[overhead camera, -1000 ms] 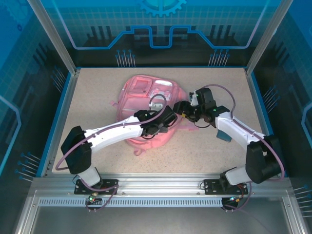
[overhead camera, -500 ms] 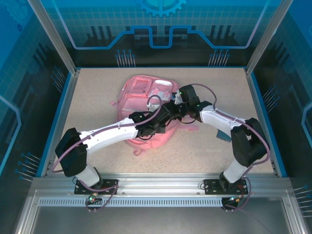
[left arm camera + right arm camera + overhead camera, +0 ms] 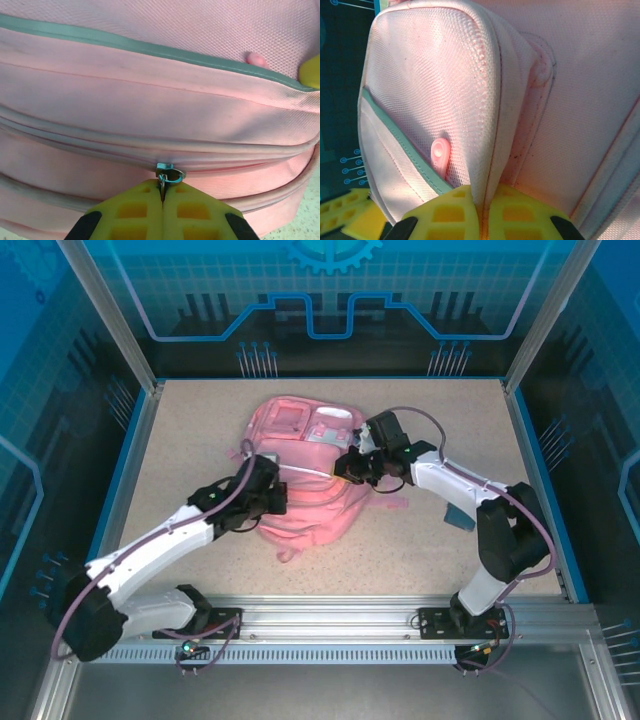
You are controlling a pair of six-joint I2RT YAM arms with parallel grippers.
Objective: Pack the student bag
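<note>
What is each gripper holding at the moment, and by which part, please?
The left gripper pinches the zipper pull of the student bag; the right gripper pinches a fabric fold of it.

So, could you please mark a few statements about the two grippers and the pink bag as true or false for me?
1. The left gripper is shut on a zipper pull of the student bag. True.
2. The right gripper hangs open above the bag. False: it is shut on a fold of the bag's fabric.
3. The bag lies on the speckled table. True.
4. The bag's stripe is bright red. False: it is pale grey-green.
</note>
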